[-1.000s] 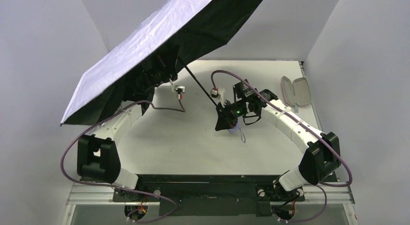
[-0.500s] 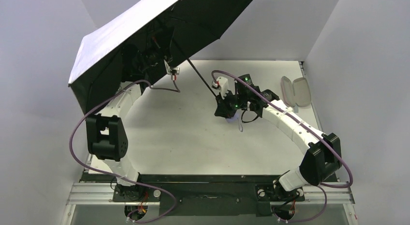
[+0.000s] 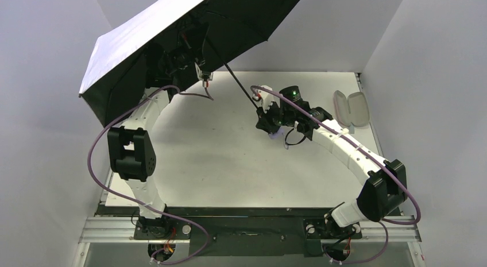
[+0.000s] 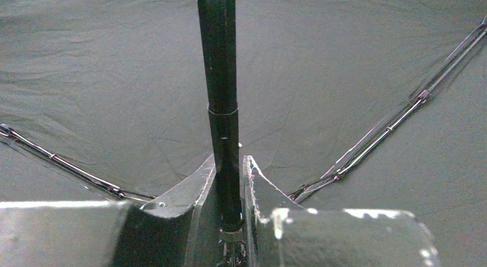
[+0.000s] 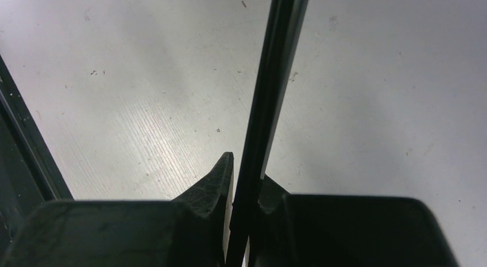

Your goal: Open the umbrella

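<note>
The umbrella is spread open, held in the air and tilted to the left. Its lavender canopy [image 3: 146, 31] faces up-left and its black underside [image 3: 252, 14] faces the table. The thin black shaft [image 3: 238, 86] runs down-right to the lavender handle [image 3: 279, 132] with its strap. My left gripper [image 3: 192, 57] is under the canopy, shut on the shaft [image 4: 224, 129] near the ribs. My right gripper [image 3: 267, 120] is shut on the lower shaft [image 5: 270, 100] just above the handle.
An oval pale hinged case [image 3: 350, 108] lies open at the table's right side near the wall. The white table [image 3: 218, 158] is walled at the back and both sides. The canopy overhangs the back left corner. Purple cables loop along both arms.
The left arm has risen and swung toward the back, lifting the canopy higher and tilting it steeper. The right gripper with the handle has shifted slightly up and back.
</note>
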`<control>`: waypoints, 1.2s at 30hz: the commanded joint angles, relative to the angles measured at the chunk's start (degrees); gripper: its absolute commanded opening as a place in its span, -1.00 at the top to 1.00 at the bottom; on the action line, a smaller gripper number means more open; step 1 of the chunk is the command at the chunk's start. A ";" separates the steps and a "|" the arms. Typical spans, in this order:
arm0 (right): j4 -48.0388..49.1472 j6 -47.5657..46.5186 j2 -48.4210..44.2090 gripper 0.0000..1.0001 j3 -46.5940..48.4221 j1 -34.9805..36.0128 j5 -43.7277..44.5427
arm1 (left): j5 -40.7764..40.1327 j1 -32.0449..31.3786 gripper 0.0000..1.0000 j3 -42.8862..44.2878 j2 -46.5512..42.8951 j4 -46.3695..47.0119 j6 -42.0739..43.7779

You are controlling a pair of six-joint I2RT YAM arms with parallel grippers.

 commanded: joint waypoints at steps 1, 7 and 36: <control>-34.75 -13.41 -1.89 1.00 -5.20 2.68 -9.45 | -35.64 14.72 0.83 0.32 -5.99 14.37 -2.69; -30.25 -7.59 -0.60 1.00 0.20 2.69 -13.72 | -32.99 2.80 0.71 -13.82 -12.85 13.29 -1.45; -13.11 8.19 3.16 1.00 6.21 3.05 -16.83 | -19.17 -13.60 -0.74 -48.51 -49.06 -28.22 -2.47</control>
